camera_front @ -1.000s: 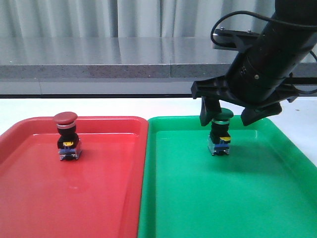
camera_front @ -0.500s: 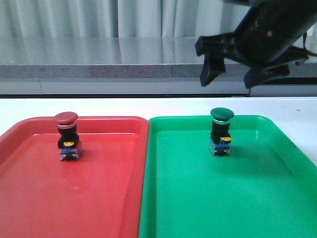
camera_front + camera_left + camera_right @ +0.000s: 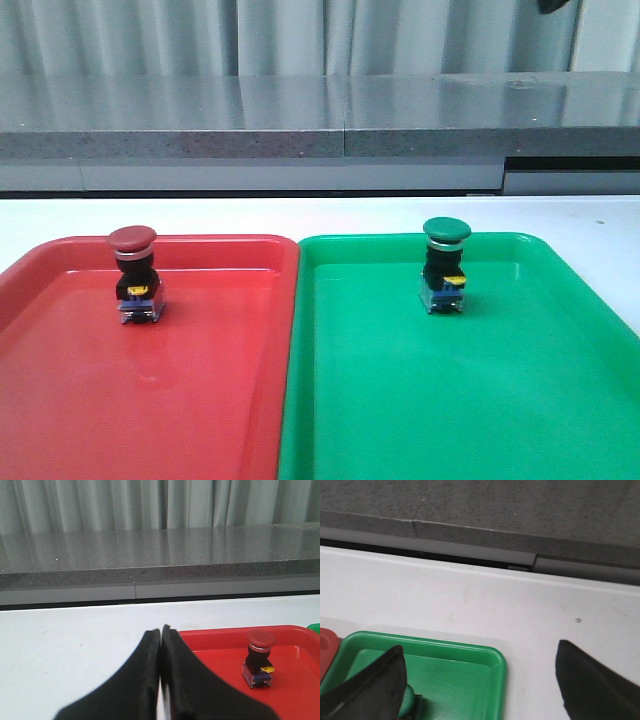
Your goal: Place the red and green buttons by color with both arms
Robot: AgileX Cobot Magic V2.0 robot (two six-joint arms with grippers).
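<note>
The red button [image 3: 134, 283] stands upright in the red tray [image 3: 150, 400]. It also shows in the left wrist view [image 3: 259, 656]. The green button [image 3: 445, 274] stands upright in the green tray [image 3: 460, 400]. My left gripper [image 3: 161, 632] is shut and empty, over the white table beside the red tray's far left corner [image 3: 210, 635]. My right gripper [image 3: 479, 652] is open and empty, raised above the green tray's far right corner [image 3: 492, 662]. A sliver of the green button [image 3: 407, 702] shows by one finger [image 3: 375, 685]. Only a dark bit of the right arm [image 3: 556, 5] shows in the front view.
White tabletop [image 3: 300, 215] lies behind and beside the trays. A grey stone ledge [image 3: 300, 140] and a curtain run along the back. The two trays touch side by side at the middle.
My right gripper rose up from around the green button and left the front view almost fully. The green button stays standing in the green tray. The red button has not moved.
</note>
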